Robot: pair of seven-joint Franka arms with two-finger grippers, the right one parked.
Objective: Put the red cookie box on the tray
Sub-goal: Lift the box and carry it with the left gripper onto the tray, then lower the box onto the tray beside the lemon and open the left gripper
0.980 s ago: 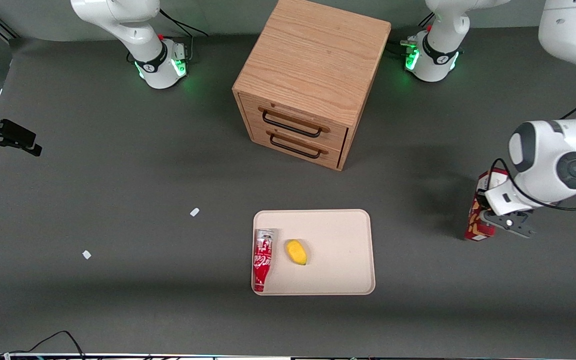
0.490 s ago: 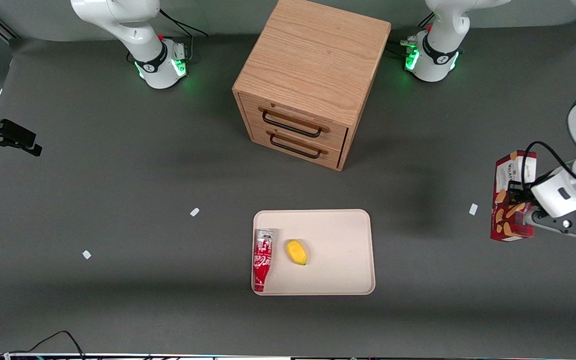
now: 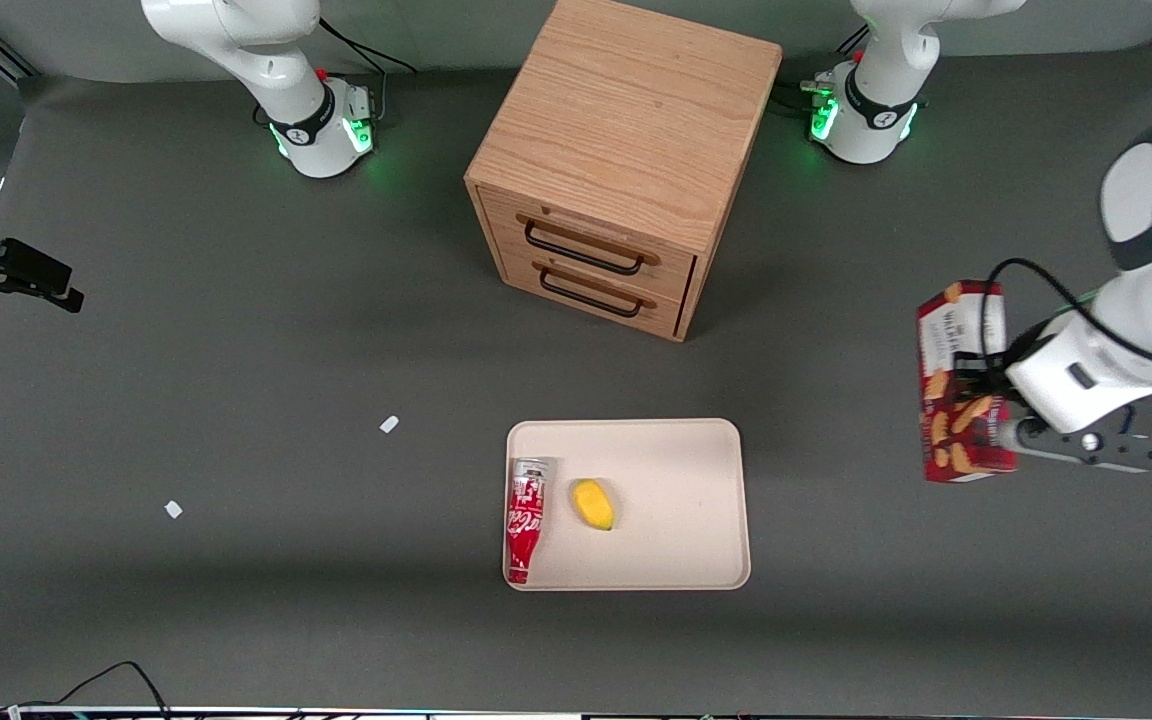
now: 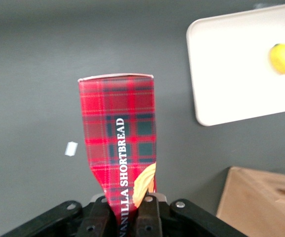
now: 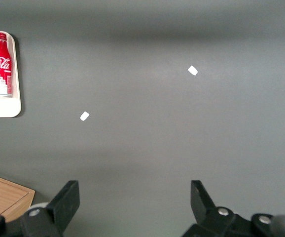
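Nearest your front camera you see the flat beige rectangular tray with rounded corners and a low rim [image 3: 696, 500] lying on the dark grey table mat [image 3: 236, 400]. On it lie a red-and-white soda bottle-can [image 3: 525, 518] on its side along the tray edge toward the parked arm's end, and a small yellow fruit-shaped object [image 3: 593, 504] just beside it; the two are apart. The rest of the tray surface toward the working arm's end is bare.

Toward the working arm's end of the table, well apart from the tray, you find the left arm's gripper [image 3: 998, 425] up above the mat, clamped on the slim dark-red tartan cardboard cookie box [image 3: 962, 385]. The box hangs roughly upright in the front view, with tan cookie pictures on its side and a white label panel near its upper end. From the wrist camera you see the black fingers [image 4: 147, 217] pressed on the box's narrow end, the tartan face reading "SHORTBREAD" [image 4: 119, 148], with the mat below it. The box is off the table and not on the tray.

Three small white scraps lie on the mat, one of them [image 4: 71, 148] under the held box and two [image 3: 389, 424] toward the parked arm's end.

Farther from the camera stands the light oak cabinet with two black-handled drawers [image 3: 616, 170], both shut
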